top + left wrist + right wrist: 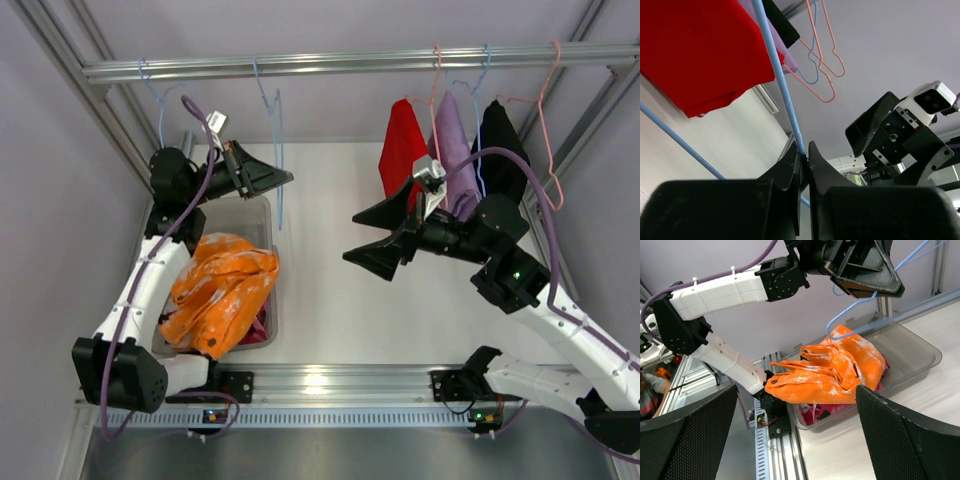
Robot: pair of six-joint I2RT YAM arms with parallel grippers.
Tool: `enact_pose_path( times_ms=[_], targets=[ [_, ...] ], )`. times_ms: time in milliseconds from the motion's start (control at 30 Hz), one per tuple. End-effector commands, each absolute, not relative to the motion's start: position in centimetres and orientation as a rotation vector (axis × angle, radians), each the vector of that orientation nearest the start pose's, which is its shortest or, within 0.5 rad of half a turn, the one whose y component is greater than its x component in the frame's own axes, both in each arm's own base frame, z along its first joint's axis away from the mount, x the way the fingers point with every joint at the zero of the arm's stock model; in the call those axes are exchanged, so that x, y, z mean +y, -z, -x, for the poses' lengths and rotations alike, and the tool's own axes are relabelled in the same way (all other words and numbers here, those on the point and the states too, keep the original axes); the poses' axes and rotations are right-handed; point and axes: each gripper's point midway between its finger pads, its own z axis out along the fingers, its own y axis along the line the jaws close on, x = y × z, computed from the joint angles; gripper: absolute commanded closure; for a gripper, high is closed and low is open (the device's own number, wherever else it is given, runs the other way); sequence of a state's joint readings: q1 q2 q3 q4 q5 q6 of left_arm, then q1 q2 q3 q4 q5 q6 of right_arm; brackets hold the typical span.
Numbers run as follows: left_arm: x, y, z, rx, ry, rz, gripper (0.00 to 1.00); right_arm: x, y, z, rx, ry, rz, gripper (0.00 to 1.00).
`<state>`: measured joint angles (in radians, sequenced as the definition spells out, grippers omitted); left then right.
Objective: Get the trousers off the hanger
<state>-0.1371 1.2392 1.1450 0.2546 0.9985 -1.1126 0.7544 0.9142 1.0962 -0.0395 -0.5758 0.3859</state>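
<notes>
Your left end effector [287, 178] is clamped on the light-blue wire hanger [278, 130], with the orange white-blotched cloth trousers [220, 290] heaped below it, while your right end effector [352, 238] stands wide open.

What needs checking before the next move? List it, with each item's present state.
1. Left gripper shut on the hanger: ok.
2. Hanger bare of trousers: ok.
3. Orange trousers in the bin: ok, though heaped above its rim.
4. Pink pair fully in the bin: cannot tell, mostly hidden under the orange trousers.
5. Right gripper open and empty: ok.
</notes>
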Motion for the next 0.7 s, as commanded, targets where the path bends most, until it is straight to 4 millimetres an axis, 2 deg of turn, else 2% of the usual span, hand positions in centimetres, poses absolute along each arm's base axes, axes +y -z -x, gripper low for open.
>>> enact_pose_path(
  times_ms=[0, 200, 267, 333, 433, 567, 600, 633, 667],
  targets=[
    [-19.4, -47.0, -28.8, 1.431, 1.487, -0.293, 1.0, 28.6, -42.1, -14.3, 1.36, -1.312, 0.802, 0.01],
    [-19.1, -45.1, -27.2, 1.498, 1.456, -0.28, 1.0, 29.0, -41.7, -14.5, 1.369, -1.324, 0.806, 0.01],
    [-18.9, -44.2, -27.3, 1.522, 1.434, -0.252, 1.0, 29.1, -41.7, -14.6, 1.372, -1.328, 0.803, 0.0],
    [-18.7, -44.4, -27.5, 1.517, 1.419, -0.236, 1.0, 29.2, -41.6, -14.6, 1.381, -1.336, 0.801, 0.0],
    [-18.3, -44.0, -29.5, 1.549, 1.427, -0.167, 1.0, 29.4, -41.7, -14.6, 1.381, -1.344, 0.806, 0.0],
    [-16.4, -42.9, -32.5, 1.587, 1.475, -0.012, 1.0, 29.5, -42.1, -14.8, 1.372, -1.336, 0.807, 0.01],
    [-16.2, -43.3, -32.9, 1.563, 1.477, -0.023, 1.0, 29.5, -42.1, -14.8, 1.371, -1.332, 0.808, 0.0],
    [-16.1, -42.9, -33.6, 1.575, 1.484, -0.004, 1.0, 29.4, -42.2, -14.8, 1.369, -1.332, 0.806, 0.01],
    [-14.9, -43.5, -34.5, 1.557, 1.455, 0.014, 1.0, 29.4, -42.1, -14.8, 1.372, -1.333, 0.803, 0.0]
  ],
)
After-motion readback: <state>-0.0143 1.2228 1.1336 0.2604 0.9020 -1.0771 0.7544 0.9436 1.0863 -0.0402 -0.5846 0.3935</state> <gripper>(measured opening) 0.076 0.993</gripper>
